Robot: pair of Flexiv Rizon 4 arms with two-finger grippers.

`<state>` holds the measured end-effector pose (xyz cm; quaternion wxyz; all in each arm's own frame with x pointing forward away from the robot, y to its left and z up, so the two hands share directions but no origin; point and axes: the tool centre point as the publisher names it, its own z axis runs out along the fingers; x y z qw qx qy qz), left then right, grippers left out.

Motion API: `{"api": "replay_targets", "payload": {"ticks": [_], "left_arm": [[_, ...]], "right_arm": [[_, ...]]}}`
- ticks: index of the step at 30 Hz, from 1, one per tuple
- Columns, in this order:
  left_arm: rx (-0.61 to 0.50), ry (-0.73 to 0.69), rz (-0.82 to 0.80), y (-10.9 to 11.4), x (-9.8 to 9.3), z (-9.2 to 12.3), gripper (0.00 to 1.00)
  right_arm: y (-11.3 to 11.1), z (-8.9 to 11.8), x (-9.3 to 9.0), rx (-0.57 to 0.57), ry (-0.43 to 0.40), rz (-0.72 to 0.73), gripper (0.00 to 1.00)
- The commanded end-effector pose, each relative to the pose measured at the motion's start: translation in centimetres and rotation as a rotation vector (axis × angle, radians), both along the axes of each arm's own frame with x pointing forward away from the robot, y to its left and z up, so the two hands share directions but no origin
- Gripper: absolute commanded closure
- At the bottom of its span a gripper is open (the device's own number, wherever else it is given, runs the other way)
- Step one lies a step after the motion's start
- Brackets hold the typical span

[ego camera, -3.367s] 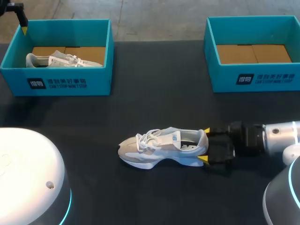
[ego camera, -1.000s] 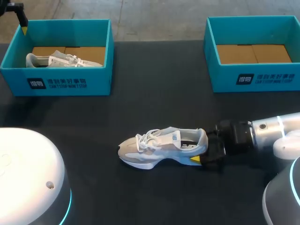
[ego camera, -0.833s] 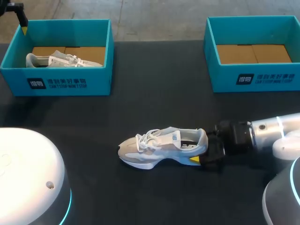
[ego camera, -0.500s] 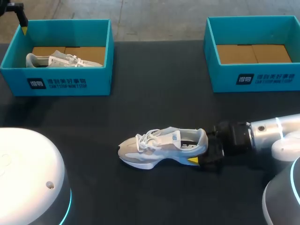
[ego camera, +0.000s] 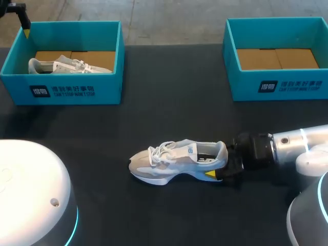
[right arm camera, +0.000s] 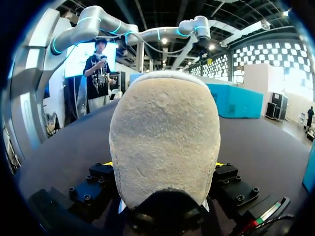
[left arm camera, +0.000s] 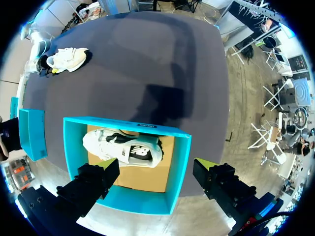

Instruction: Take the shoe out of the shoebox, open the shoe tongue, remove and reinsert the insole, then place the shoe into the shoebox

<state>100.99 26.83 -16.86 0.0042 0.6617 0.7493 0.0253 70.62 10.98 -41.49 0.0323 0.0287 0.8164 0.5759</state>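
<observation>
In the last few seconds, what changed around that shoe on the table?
The right gripper slid forward onto the heel of the shoe and closed its fingers on it; earlier they stood open on either side. The shoe itself did not shift. The left gripper stays open above the left shoebox.

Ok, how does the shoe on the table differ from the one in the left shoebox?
The table shoe lies on bare tabletop, heel gripped by the right pincer; the boxed shoe sits inside the left shoebox, untouched. Both are pale lace-up trainers.
</observation>
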Motion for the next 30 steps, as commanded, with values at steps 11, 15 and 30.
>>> {"api": "replay_targets", "payload": {"ticks": [11,15,30], "left_arm": [[0.002,-0.002,0.0,0.0,-0.1,0.0,0.0],[0.002,-0.002,0.0,0.0,-0.1,0.0,0.0],[0.024,0.16,0.647,-5.2,-2.0,1.4,0.0]], "right_arm": [[0.2,0.0,-0.5,-0.002,-0.008,-0.006,1.0],[0.2,0.0,-0.5,-0.002,-0.008,-0.006,1.0],[0.2,0.0,-0.5,-0.002,-0.008,-0.006,1.0]]}}
